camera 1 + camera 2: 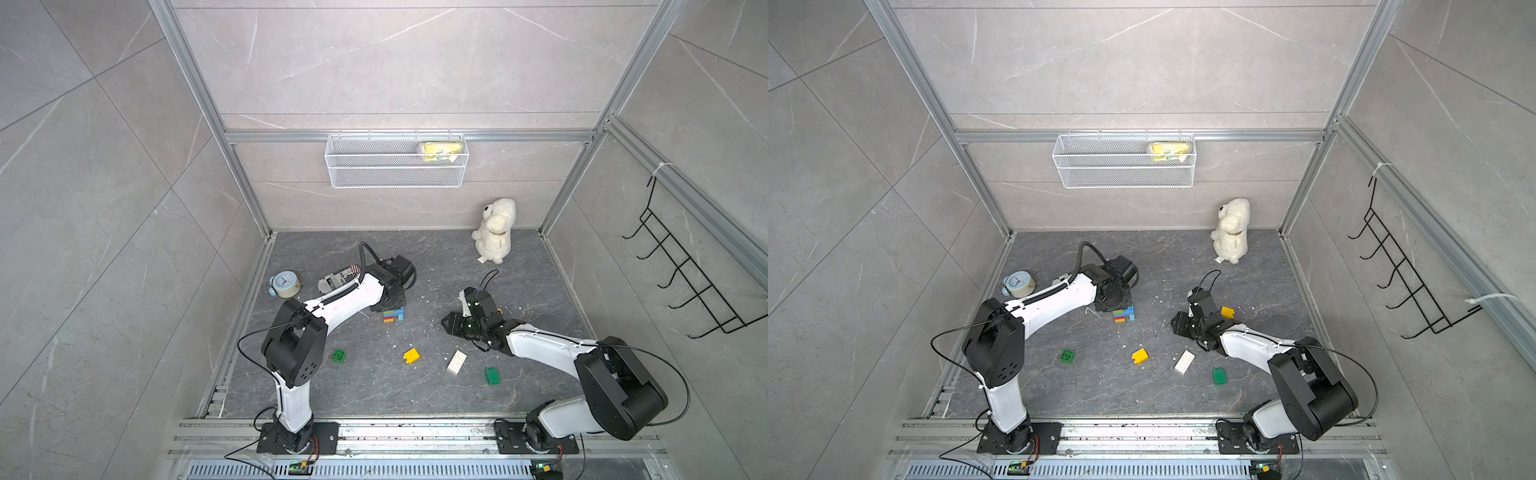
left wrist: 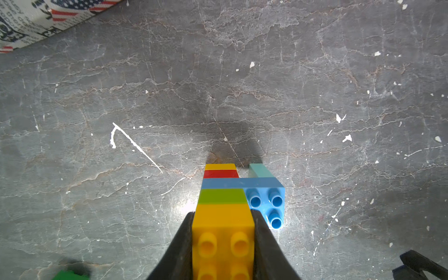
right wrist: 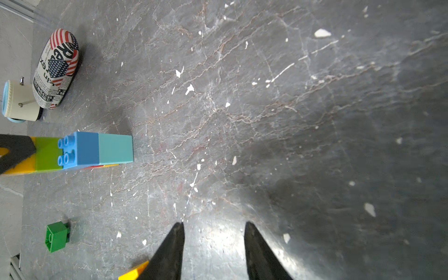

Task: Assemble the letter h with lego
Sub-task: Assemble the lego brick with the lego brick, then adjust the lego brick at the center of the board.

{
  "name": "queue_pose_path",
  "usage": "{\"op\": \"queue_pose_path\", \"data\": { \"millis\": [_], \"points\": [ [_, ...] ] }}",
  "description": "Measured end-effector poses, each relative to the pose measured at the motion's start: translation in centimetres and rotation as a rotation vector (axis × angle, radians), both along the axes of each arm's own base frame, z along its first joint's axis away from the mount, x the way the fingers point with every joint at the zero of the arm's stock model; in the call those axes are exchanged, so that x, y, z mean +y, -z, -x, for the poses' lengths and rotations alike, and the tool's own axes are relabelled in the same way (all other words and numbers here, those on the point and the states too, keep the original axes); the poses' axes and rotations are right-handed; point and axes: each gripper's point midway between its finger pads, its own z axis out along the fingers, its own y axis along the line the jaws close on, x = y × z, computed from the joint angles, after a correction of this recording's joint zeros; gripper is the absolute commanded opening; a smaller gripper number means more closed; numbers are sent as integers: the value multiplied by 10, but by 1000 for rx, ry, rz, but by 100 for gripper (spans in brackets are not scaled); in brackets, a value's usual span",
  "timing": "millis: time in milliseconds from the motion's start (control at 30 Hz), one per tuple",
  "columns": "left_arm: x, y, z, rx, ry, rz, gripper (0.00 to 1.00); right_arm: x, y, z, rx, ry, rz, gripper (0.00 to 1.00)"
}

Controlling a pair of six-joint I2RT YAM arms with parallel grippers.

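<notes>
Where grey walls (image 1: 395, 62) box the flecked slate floor (image 1: 415, 257), left hand (image 2: 222, 213) grips lego stack (image 2: 221, 196), right hand (image 3: 213, 223) gapes.

White arm links (image 1: 353, 306), black joints (image 1: 295, 349), black cables (image 1: 360, 262), black base plates (image 1: 328, 436).

The lego stack (image 2: 223, 218) is smooth, glossy plastic. The tabletop (image 2: 242, 97) looks like dark veined stone, faintly shiny. The plush toy (image 1: 494, 237) is fluffy cloth, the basket (image 1: 395, 176) white metal mesh.
</notes>
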Motion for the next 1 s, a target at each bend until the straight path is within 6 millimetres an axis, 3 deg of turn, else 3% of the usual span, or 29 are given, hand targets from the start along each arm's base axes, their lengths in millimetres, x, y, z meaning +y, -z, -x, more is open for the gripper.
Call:
{"op": "queue_pose_path", "data": {
  "millis": [133,333,400,500,700,833,1000],
  "points": [
    [0,-2,0,-3,1,2,19,0,0,0,-1,1,0,46],
    [-1,-10,-1,15,8,-7,50,-1,0,-1,-3,5,5,50],
    [-4,-21,-3,9,15,-1,55,-1,0,-1,-3,6,6,51],
    [-12,-42,-12,-29,23,29,72,-1,0,-1,-3,6,6,53],
    [-12,-59,-12,-51,33,46,77,-2,1,0,3,5,8,53],
    [15,-52,21,-32,7,44,77,-2,0,1,1,5,7,53],
    [72,-36,93,19,-38,52,76,-1,-12,-1,-29,5,-10,53]
  ]
}}
